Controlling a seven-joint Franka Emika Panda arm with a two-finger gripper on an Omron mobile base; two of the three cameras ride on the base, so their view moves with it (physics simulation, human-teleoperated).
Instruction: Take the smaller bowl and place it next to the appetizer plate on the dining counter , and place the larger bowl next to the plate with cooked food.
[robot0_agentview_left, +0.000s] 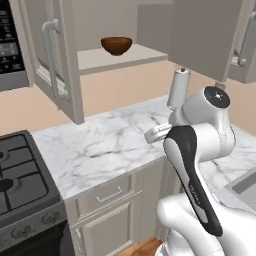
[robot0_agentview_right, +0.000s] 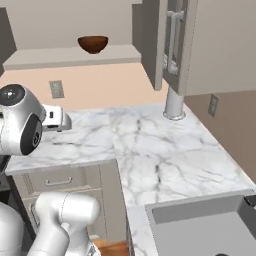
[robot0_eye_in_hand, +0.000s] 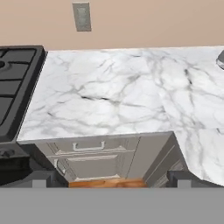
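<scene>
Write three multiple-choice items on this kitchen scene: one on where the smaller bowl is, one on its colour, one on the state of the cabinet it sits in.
1. Where is the smaller bowl?
A. on the cabinet shelf
B. in the sink
C. on the stove

2. What colour is it?
A. cream
B. reddish-brown
C. navy

3. How does the cabinet door stand?
A. shut
B. removed
C. open

Answers: 1 A, it rests on the shelf above the marble counter; 2 B, glossy brown in both base views; 3 C, the door is swung out, baring the shelf.
</scene>
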